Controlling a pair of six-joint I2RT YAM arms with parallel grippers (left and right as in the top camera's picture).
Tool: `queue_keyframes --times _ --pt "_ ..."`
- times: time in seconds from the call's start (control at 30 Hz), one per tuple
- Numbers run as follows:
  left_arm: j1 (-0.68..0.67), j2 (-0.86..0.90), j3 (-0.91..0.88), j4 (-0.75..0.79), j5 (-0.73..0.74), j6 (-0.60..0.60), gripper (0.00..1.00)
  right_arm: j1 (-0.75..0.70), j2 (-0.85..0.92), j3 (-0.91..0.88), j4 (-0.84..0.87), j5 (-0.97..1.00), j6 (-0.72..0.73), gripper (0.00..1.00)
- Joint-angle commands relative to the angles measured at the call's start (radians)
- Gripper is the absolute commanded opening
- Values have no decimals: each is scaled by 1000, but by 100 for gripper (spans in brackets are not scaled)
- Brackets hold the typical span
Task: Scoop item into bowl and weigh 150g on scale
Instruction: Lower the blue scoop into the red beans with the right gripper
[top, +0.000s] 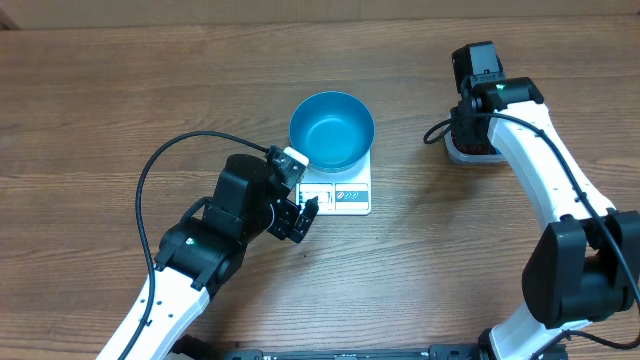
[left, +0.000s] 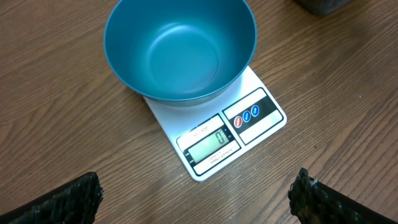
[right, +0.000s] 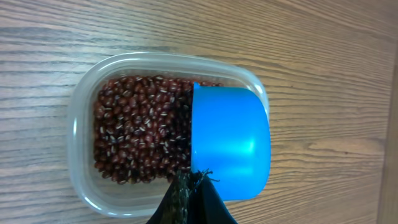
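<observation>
Danger first, from the left: the left claw (top: 303, 218) hung just beside the scale (left: 217, 140), and a nudge there could have shifted it or spoiled the zero on its display. The blue bowl (left: 180, 56) sat empty on the scale, overhanging the far edge, so a heavy pour might have rocked it. Over on the right, the tub (right: 84, 124) of beans (right: 137, 134) stood well apart from the bowl, and a brimming scoop (right: 230, 140) tipped on that long carry would likely have scattered beans over the bench. Now the claws: the left one gaped fully open, holding and touching nothing. The right claw (right: 186, 196) was clamped tight on the scoop's handle end, the scoop held above the tub, clear of the beans
</observation>
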Motion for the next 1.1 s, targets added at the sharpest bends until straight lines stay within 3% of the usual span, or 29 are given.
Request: queue_keyframes --times 0.0,0.77,1.07 --pt "6 5 -3 4 10 8 100 -3 8 3 -8 -66 3 4" --pt "5 5 -3 5 11 8 100 -26 13 3 -38 -170 56 4" --pt "5 5 -3 5 10 8 100 -163 13 3 -52 -465 53 4"
